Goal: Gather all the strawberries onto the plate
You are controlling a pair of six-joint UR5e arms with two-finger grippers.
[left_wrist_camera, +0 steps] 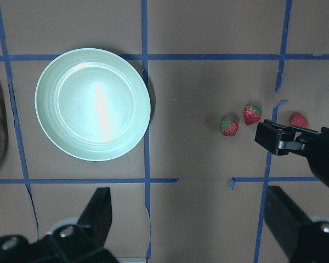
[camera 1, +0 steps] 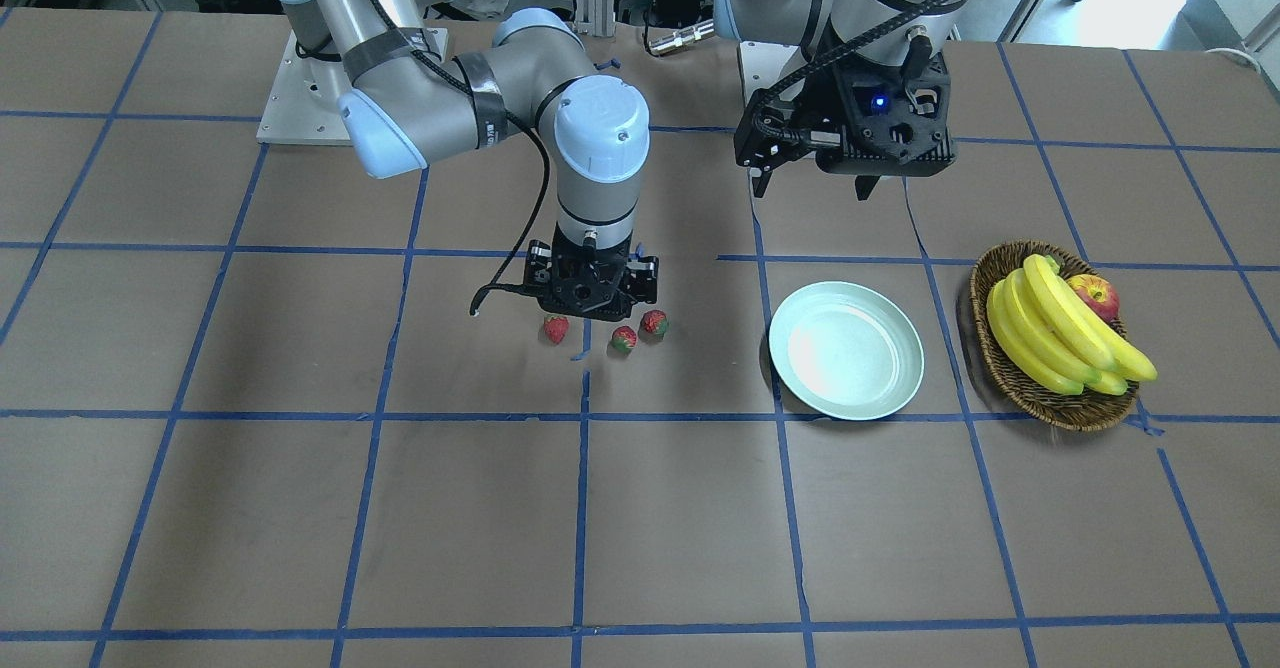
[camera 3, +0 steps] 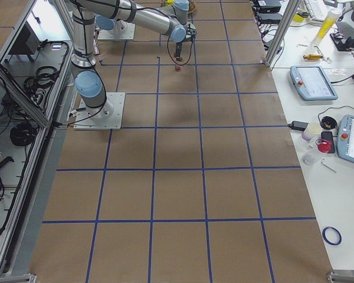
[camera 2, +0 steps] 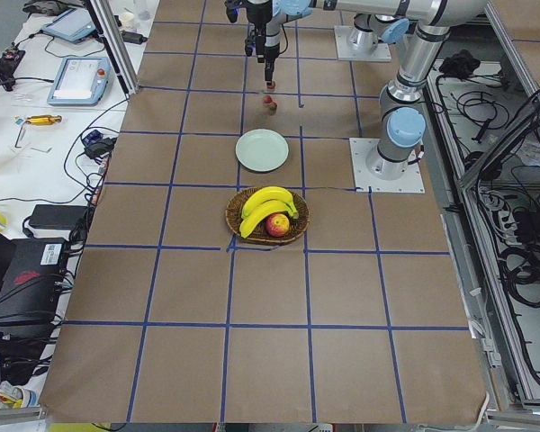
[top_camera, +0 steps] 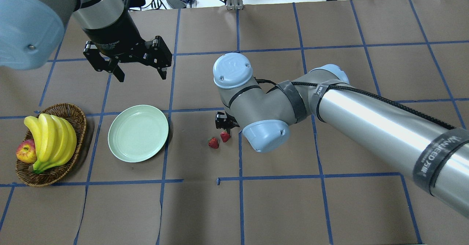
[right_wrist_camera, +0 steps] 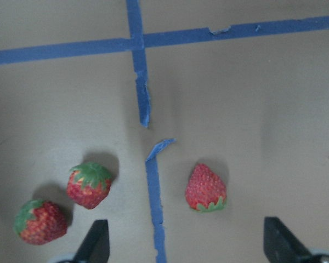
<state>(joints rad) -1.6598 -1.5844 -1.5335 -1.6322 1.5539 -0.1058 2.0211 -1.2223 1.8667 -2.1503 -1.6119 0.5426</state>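
Three small red strawberries lie close together on the brown table: one [camera 1: 556, 328] left of a blue tape line, two [camera 1: 623, 339] [camera 1: 654, 323] right of it. My right gripper [camera 1: 598, 308] hangs open just above them. In the right wrist view its fingers [right_wrist_camera: 96, 244] flank one strawberry [right_wrist_camera: 206, 188], with the other two [right_wrist_camera: 89, 183] [right_wrist_camera: 40, 221] at the left. The empty pale mint plate [camera 1: 846, 350] sits apart from the berries. My left gripper [top_camera: 141, 74] is open and empty, high above the table behind the plate [top_camera: 138, 133].
A brown wicker basket [camera 1: 1000, 368] with bananas [camera 1: 1060, 333] and an apple [camera 1: 1095, 296] stands beside the plate, on the side away from the strawberries. In the overhead view the right arm's wrist [top_camera: 253, 102] hides one strawberry.
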